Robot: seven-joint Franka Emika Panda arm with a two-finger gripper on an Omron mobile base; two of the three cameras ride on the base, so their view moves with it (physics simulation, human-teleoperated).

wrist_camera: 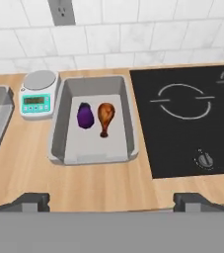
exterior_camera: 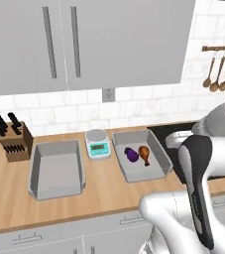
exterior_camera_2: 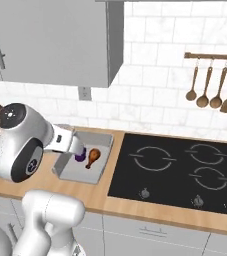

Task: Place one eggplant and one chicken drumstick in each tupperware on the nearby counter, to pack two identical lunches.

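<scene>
While the claw (wrist_camera: 111, 200) hung above the front edge of the counter (exterior_camera: 109, 193), its two dark fingertips (wrist_camera: 32, 201) stood wide apart and held nothing. Just beyond it, seen from the hand camera, sat a grey tub (wrist_camera: 59, 131) holding one purple eggplant (wrist_camera: 85, 116) and one brown drumstick (wrist_camera: 106, 116), side by side and nearly touching, the drumstick's bone end pointing toward the robot. To the left of that tub stood a small white kitchen scale (wrist_camera: 37, 94), and past the scale lay a second grey tub (exterior_camera: 37, 173), which looked empty in the left base view. A knife block (exterior_camera: 14, 141) stood at the far left of the counter. To the right of the filled tub lay a black stovetop (exterior_camera_2: 180, 170), with wooden spoons (exterior_camera_2: 210, 90) hanging on the tiled wall above it.

Judging from this, one lunch was packed and half the job was done. The second tub had yet to receive an eggplant and a drumstick, and neither of those remaining pieces could be seen.
</scene>
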